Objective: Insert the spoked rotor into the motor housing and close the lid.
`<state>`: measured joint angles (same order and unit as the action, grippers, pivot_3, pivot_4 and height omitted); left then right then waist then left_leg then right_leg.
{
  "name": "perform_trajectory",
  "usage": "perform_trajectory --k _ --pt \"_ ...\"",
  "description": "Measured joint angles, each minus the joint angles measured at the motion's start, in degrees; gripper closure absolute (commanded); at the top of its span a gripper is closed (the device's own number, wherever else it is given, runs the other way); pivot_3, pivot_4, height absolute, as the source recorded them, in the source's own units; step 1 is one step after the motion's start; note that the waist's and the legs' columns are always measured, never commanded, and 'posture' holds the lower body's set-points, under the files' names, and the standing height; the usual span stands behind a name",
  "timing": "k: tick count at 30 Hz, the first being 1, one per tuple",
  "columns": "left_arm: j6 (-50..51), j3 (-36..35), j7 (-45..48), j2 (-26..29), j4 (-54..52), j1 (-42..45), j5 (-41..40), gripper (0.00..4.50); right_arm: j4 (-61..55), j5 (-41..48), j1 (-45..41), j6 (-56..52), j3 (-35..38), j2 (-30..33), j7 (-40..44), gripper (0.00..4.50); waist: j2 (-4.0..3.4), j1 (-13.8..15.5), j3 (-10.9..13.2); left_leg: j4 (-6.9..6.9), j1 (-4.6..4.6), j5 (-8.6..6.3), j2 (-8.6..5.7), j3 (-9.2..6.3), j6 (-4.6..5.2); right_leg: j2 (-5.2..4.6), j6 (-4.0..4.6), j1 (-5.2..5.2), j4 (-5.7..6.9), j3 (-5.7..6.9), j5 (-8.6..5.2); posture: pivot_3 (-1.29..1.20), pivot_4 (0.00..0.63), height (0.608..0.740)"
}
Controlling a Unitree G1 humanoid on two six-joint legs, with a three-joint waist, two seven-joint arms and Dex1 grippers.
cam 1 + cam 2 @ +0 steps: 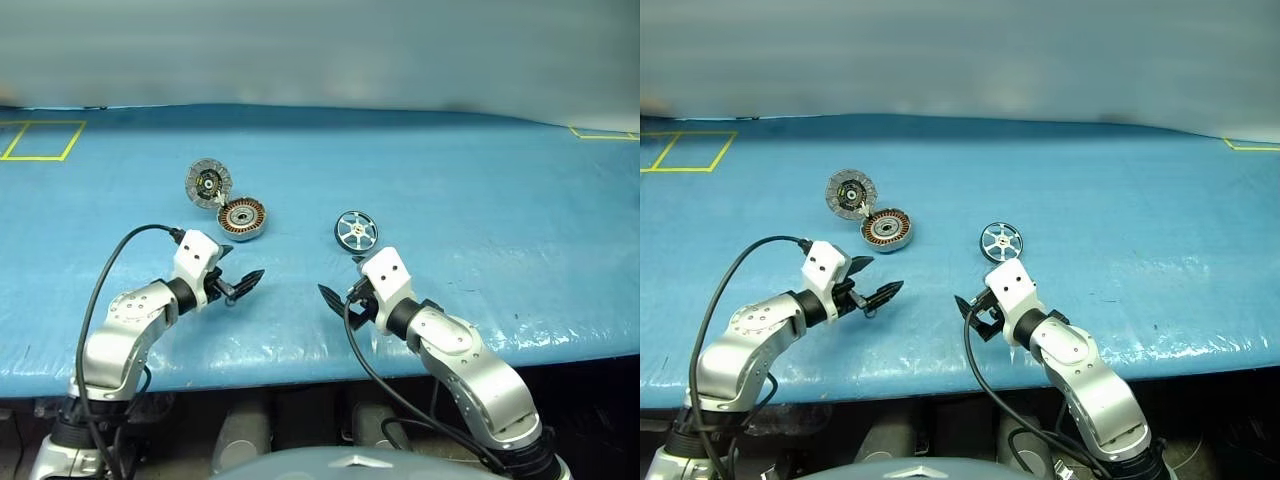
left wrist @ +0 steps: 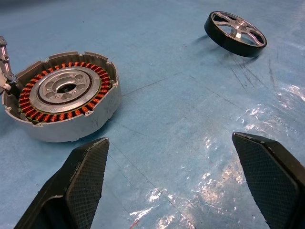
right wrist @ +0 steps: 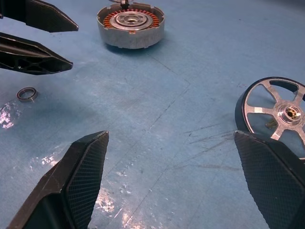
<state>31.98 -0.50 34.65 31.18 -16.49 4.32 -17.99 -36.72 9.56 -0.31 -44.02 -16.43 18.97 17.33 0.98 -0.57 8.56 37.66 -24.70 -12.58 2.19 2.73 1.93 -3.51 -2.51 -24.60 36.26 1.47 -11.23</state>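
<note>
The motor housing [image 1: 242, 218] lies open on the blue mat, copper windings ringing its pale centre [image 2: 62, 95]. The lid [image 1: 208, 183] stands tilted at the housing's far left edge, its segmented inner face showing. To the right of the housing, the spoked rotor [image 1: 356, 231] rests on the mat with a dark rim and silver spokes [image 3: 276, 112]. My left gripper [image 1: 243, 280] hovers open just in front of the housing, nothing between its fingers [image 2: 86, 176]. Open and empty, my right gripper [image 1: 338, 290] sits just in front of the rotor and to its left.
A small metal bearing ring [image 3: 27, 94] lies on the mat close to the left gripper's fingers [image 3: 33, 52]. Yellow tape marks sit at the far left [image 1: 40, 140] and far right [image 1: 600, 133]. The table's front edge [image 1: 300, 370] runs just below both arms.
</note>
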Motion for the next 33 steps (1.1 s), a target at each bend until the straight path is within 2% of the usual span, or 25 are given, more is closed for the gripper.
perform_trajectory --k 5,11,16,21,28,33 --pt "0.79 0.04 0.94 1.19 0.0 3.0 -0.17 0.0 0.21 -0.16 -0.04 0.0 -0.09 -0.28 0.01 0.06 0.0 -0.01 0.0 0.01 0.0 0.0 -0.01 0.0 0.0 0.01 0.0 0.03 0.01 0.0 0.0 0.0 0.15 0.74" --pt "5.97 3.9 6.45 8.69 0.08 11.47 0.18 0.0 0.74 -0.21 -0.62 0.1 -0.52 -0.83 0.04 0.06 0.02 -0.04 0.02 0.01 -0.01 0.0 -0.03 0.01 0.0 0.02 -0.01 0.04 0.0 -0.01 0.0 0.0 0.15 0.74" --pt "7.5 11.69 14.95 14.77 2.93 20.87 2.59 0.0 1.87 -0.24 -1.01 0.54 -0.73 -1.33 0.09 0.06 0.06 0.02 0.05 0.0 -0.04 0.01 -0.09 0.01 0.0 0.06 -0.01 0.04 0.0 0.01 0.0 0.0 0.15 0.74" --pt "4.1 21.27 24.29 18.95 9.45 30.34 9.76 0.0 2.64 -0.29 -1.19 1.39 -1.07 -1.5 0.09 0.06 0.06 -0.04 0.06 -0.02 -0.06 0.01 -0.17 0.07 0.0 0.12 -0.01 0.04 0.0 -0.05 -0.01 0.0 0.15 0.74" --pt "-0.44 28.1 32.44 18.62 22.29 40.9 18.28 0.0 3.01 -0.51 -1.13 2.23 -1.1 -2.03 -0.05 0.06 0.09 -0.02 0.08 0.06 -0.21 0.01 -0.2 0.03 0.01 0.26 0.0 -0.01 0.01 -0.04 -0.01 0.0 0.15 0.74" --pt "-3.22 29.7 36.26 18.38 28.16 45.79 22.87 0.0 3.08 -0.66 -1.06 2.27 -1.15 -2.64 -0.02 0.06 0.09 -0.05 0.08 0.1 -0.23 0.01 -0.19 0.02 0.01 0.29 -0.01 -0.02 0.03 -0.07 -0.01 0.0 0.15 0.74"
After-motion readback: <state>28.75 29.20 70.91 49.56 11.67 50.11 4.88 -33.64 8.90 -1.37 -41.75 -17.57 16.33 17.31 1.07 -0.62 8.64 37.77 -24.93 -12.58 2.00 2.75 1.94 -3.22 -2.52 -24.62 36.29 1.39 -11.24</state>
